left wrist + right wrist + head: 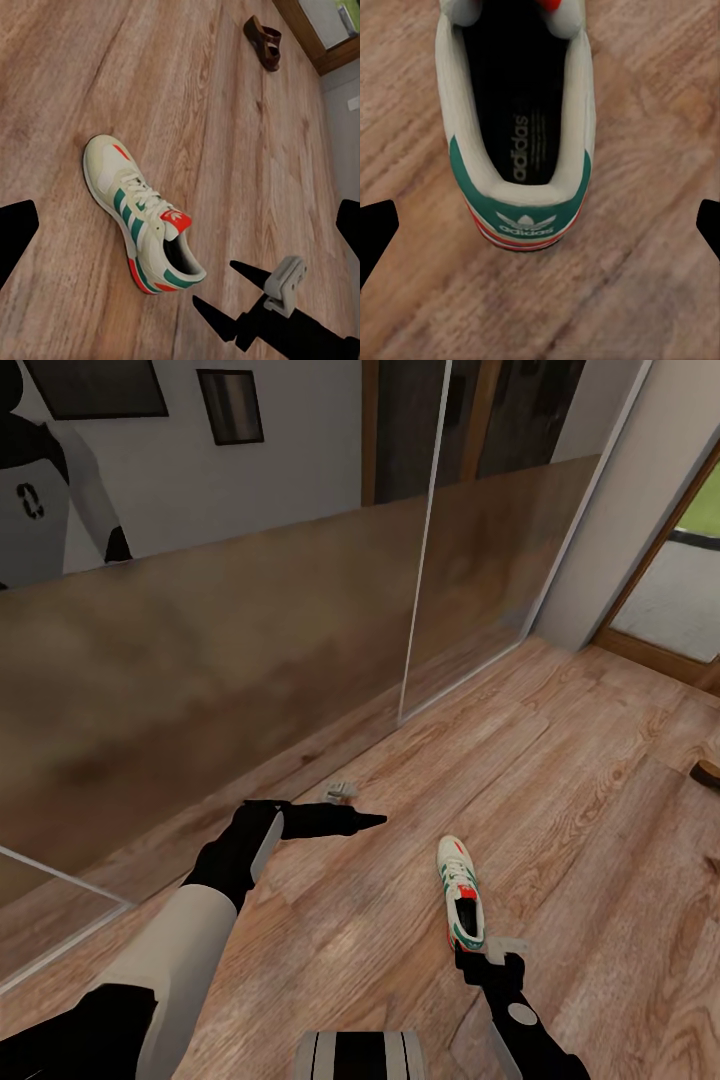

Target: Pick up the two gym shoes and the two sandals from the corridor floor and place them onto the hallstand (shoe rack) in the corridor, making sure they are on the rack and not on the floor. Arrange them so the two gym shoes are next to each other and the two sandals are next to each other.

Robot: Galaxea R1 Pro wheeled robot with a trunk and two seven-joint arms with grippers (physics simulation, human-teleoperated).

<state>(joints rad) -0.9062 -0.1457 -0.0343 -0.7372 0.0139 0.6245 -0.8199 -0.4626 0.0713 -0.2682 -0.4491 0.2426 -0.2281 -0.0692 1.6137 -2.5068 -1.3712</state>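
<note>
One gym shoe (460, 888), cream with teal stripes and red accents, lies upright on the corridor floor (560, 780). My right gripper (478, 958) hovers open just behind its heel, apart from it. In the right wrist view the shoe's heel and dark inside (521, 150) sit between the spread fingertips (376, 232). My left gripper (365, 820) hangs open over the floor, left of the shoe. Its wrist view looks down on the shoe (142, 217), the right gripper (225, 289) and one dark-brown sandal (264, 41) farther off. That sandal (707, 773) lies at the right edge of the head view.
Tall mirrored sliding doors (250, 660) run along the left and reflect the floor and the robot. A white wall corner (620, 530) and an open doorway (680, 590) stand at the back right. Open planks lie between the shoe and the sandal.
</note>
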